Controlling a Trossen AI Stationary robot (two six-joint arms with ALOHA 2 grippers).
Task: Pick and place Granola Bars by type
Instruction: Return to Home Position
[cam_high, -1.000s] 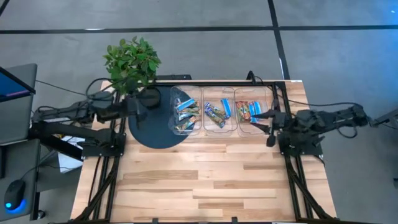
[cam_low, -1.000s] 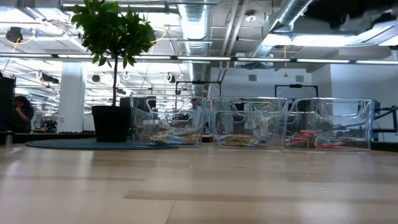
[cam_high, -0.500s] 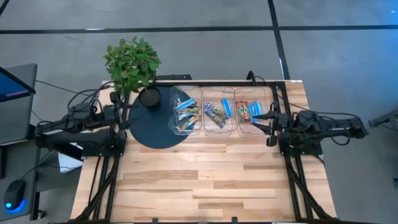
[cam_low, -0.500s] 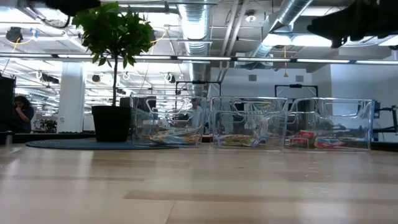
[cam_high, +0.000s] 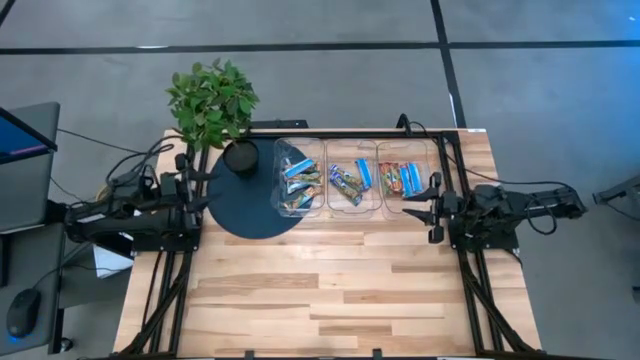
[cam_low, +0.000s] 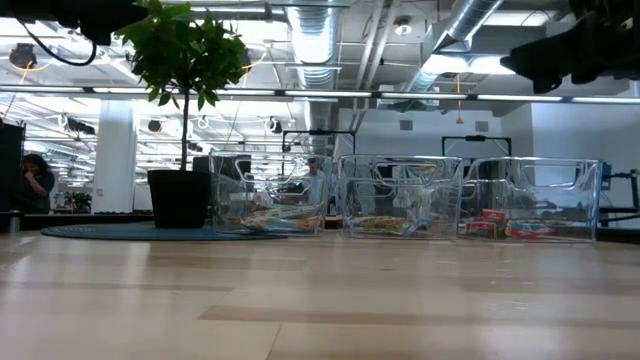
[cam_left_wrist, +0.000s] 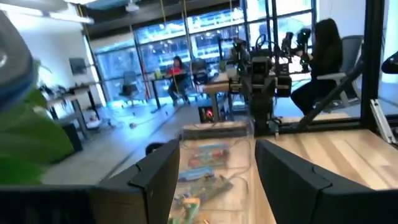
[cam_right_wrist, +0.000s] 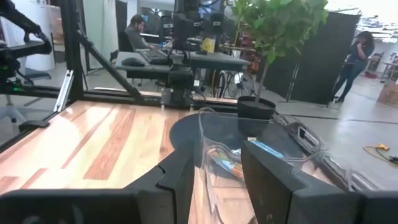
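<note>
1. Now, from above: the granola bars (cam_high: 347, 183) sit sorted in three clear bins (cam_high: 325, 148) along the table's (cam_high: 330, 300) far edge, and the whole near half of the wood is open. The left gripper (cam_high: 195, 183) hangs at the left edge beside the dark mat (cam_high: 245, 205); the right gripper (cam_high: 422, 206) is near the right bin's front.
2. Low down: bins in a row, bare tabletop in front. Wrapper print is too small to read.
3. Left wrist: fingers (cam_left_wrist: 155, 177) spread wide, nothing between them.
4. Right wrist: fingers (cam_right_wrist: 273, 180) parted too, holding nothing.
</note>
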